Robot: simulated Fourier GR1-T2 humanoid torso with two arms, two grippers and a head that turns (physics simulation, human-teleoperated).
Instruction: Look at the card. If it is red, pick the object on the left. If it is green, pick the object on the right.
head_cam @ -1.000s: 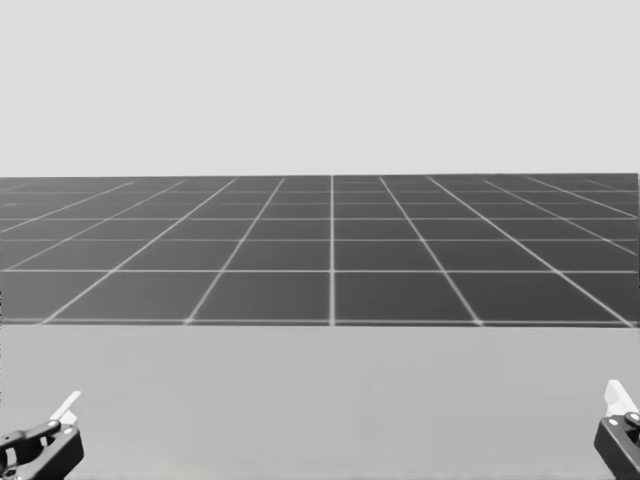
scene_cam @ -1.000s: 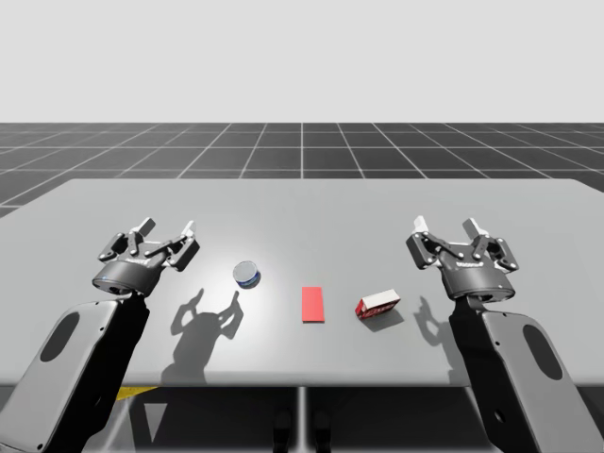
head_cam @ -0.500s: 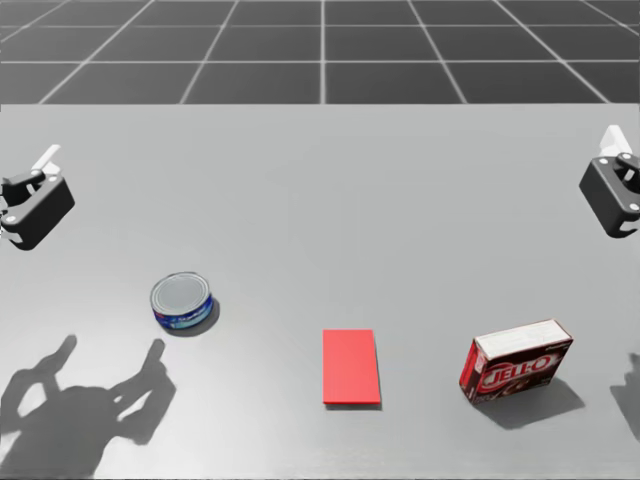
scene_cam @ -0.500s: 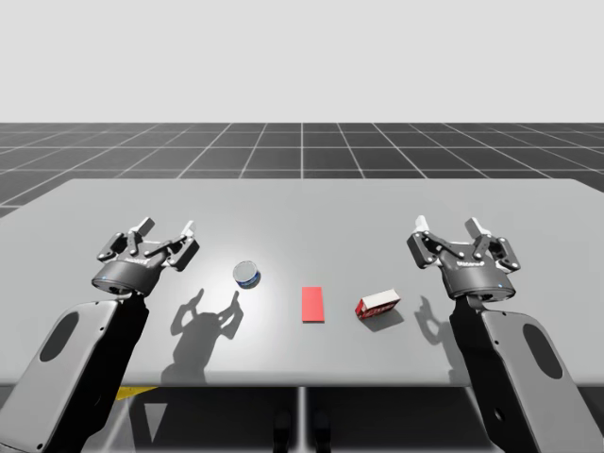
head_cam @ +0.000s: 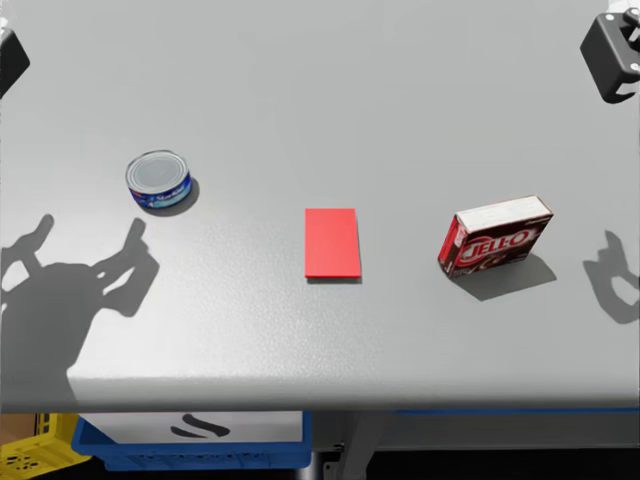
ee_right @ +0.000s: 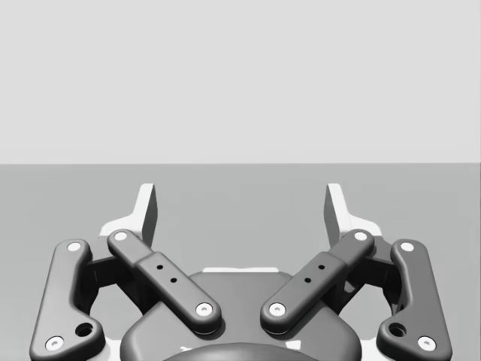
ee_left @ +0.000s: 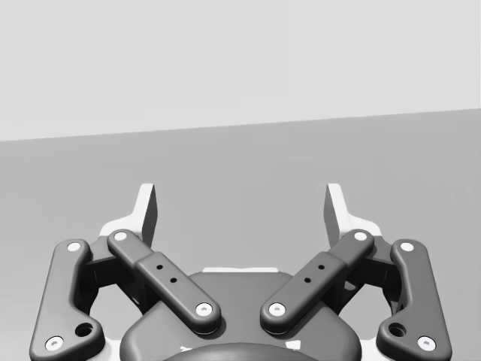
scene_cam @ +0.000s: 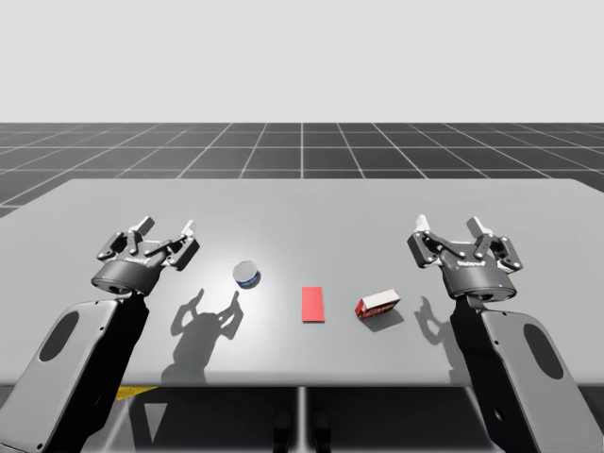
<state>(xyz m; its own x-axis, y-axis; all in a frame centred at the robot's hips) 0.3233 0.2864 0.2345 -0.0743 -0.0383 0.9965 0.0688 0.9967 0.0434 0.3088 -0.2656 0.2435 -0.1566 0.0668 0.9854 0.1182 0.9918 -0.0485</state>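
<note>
A red card (scene_cam: 313, 304) (head_cam: 332, 243) lies flat in the middle of the grey table (scene_cam: 302, 203). Left of it stands a short blue can with a silver lid (scene_cam: 247, 275) (head_cam: 158, 180). Right of it sits a dark red box with a white top (scene_cam: 377, 304) (head_cam: 496, 235). My left gripper (scene_cam: 166, 229) (ee_left: 240, 207) hovers open over the table, well left of the can, with nothing between its fingers. My right gripper (scene_cam: 449, 225) (ee_right: 240, 207) is open too, right of the box and apart from it.
The table's front edge (head_cam: 320, 395) runs close below the objects. Under it show a blue bin (head_cam: 190, 445) and a yellow crate (head_cam: 35, 455). Bare tabletop stretches behind the objects to the far edge.
My head has turned further down, so the can, card and box sit higher in the head view. Neither arm nor any object has moved.
</note>
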